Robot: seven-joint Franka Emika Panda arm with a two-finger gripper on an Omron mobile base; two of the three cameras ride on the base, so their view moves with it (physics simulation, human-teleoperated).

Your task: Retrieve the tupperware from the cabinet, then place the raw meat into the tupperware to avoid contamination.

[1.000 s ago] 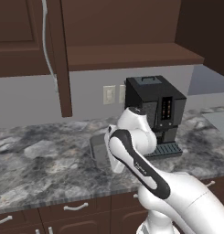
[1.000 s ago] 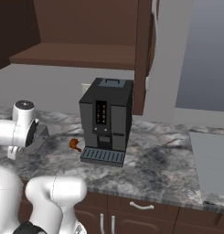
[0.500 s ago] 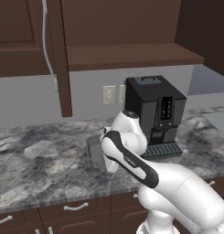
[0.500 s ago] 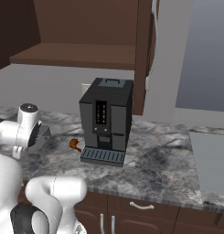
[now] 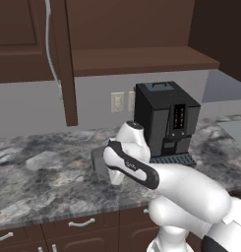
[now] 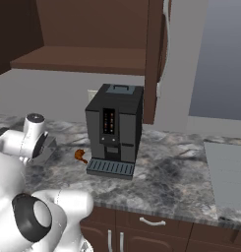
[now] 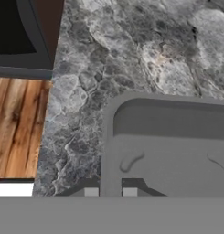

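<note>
The tupperware [image 7: 177, 155], a small grey container, lies low over the marble counter, and I cannot tell whether it rests on it. My gripper [image 7: 110, 192] is shut on its left rim, one fingertip [image 7: 90, 192] outside the wall and one inside. In the left base view the tupperware [image 5: 98, 163] shows partly behind my forearm; from the right it [image 6: 47, 146] sits beside my hand. The raw meat [image 6: 80, 156], a small orange-brown piece, lies on the counter just left of the coffee machine. The cabinet [image 5: 136, 59] above stands open, its shelf bare.
A tall black coffee machine [image 5: 166, 123] stands on the counter [image 5: 38, 182] right of the tupperware. The open cabinet door [image 5: 63, 59] hangs edge-on above the counter. The counter's front edge [image 7: 45, 137] runs close to the tupperware. Drawers [image 5: 82, 224] sit below.
My arm has swung slightly to the left, with the tupperware still in the gripper and shifted only a little. The meat and coffee machine have not moved.
</note>
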